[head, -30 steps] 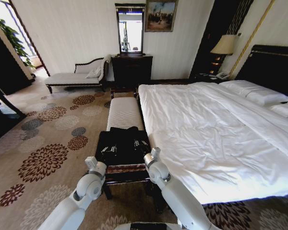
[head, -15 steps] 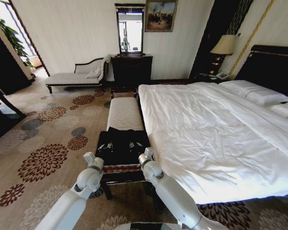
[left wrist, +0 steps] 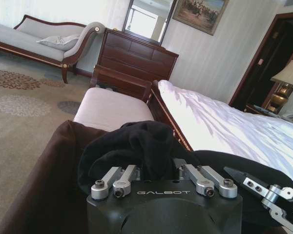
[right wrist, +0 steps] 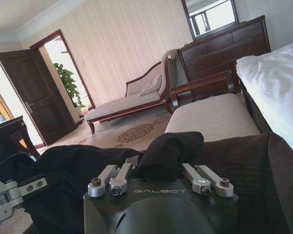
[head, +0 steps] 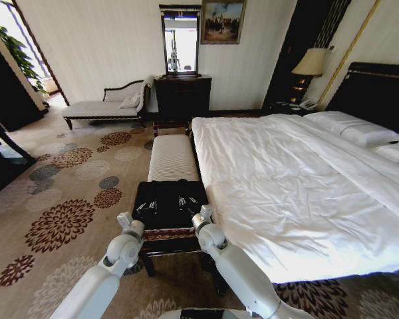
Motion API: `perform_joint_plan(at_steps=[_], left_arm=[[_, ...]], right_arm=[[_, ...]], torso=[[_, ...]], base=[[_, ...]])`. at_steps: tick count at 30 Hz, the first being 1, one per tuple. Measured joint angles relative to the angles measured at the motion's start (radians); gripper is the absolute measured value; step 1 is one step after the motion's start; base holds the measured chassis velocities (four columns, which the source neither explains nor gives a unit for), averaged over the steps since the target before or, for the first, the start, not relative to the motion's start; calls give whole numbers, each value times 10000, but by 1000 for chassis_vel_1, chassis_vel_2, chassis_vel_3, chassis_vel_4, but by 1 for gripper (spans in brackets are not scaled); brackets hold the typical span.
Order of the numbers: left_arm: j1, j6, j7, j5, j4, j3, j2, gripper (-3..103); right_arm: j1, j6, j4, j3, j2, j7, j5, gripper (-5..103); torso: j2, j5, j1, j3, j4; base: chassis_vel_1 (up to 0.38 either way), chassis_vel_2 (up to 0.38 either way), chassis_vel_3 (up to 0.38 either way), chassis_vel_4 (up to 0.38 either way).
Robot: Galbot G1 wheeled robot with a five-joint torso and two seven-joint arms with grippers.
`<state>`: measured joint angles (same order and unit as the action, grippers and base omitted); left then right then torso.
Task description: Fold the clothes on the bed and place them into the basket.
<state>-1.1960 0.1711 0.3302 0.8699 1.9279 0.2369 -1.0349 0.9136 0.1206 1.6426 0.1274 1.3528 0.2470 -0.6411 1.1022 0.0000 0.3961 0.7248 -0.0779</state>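
Over basket (head: 161, 234), both jaws open to release T-shirt (head: 169, 199).

Hemmed in right by bed (head: 299, 193), ahead by white-cushioned bench (head: 172, 157); open carpet (head: 66, 199) left of basket (head: 169, 234).

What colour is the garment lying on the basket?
Black, a bunched black fabric garment on the dark-topped basket; clearest in the left wrist view.
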Motion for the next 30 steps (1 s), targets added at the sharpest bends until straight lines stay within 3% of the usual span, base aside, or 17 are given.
perform_joint_plan(at_steps=[2, 3, 7, 8, 10, 14, 16, 19, 25, 30], left_arm=[[2, 25, 36, -53, 0, -12, -5, 38], [-5, 49, 77, -110, 0, -11, -11, 43], [-32, 74, 120, -151, -4, 0, -18, 54], [-37, 80, 137, -155, 2, 2, -19, 64], [-36, 83, 159, -155, 8, 2, -22, 64], [-2, 85, 231, -148, 86, 13, -25, 86], [-3, 85, 238, -146, 95, 15, -24, 86], [-42, 69, 260, -148, 150, 44, -16, 99], [-152, -143, 302, -594, 215, 133, 17, 100], [-140, -436, 624, -1883, 180, 259, 156, 100]], right_arm=[[29, -2, 15, -10, -30, 0, -36, 38], [47, -3, 26, -29, -47, 0, -51, 50], [53, -3, 63, -54, -69, 4, -81, 55], [50, -4, 72, -60, -75, 11, -83, 66], [43, -3, 72, -60, -79, 17, -89, 66], [21, 7, 142, -60, -78, 45, -113, 88], [21, 8, 157, -61, -78, 47, -114, 88], [46, 11, 240, -89, -84, 58, -107, 99], [145, -15, 405, -299, -163, 52, 113, 100], [377, -209, 605, -916, -367, -179, 1041, 100]], torso=[[0, -1, 0, 0, 0], [1, 0, 0, 0, 0], [0, 0, 0, 0, 0], [0, 0, 0, 0, 1], [0, 0, 0, 0, 0], [0, 0, 0, 0, 0], [0, 0, 0, 0, 0], [0, 0, 0, 0, 0], [1, 0, 0, 0, 1], [1, 1, 0, 0, 0]], base=[[0, 0, 0, 0], [0, 0, 0, 0], [0, 0, 0, 0], [0, 0, 0, 0], [0, 0, 0, 0], [0, 0, 0, 0], [0, 0, 0, 0], [0, 0, 0, 0], [0, 0, 0, 0], [0, 0, 0, 0]])
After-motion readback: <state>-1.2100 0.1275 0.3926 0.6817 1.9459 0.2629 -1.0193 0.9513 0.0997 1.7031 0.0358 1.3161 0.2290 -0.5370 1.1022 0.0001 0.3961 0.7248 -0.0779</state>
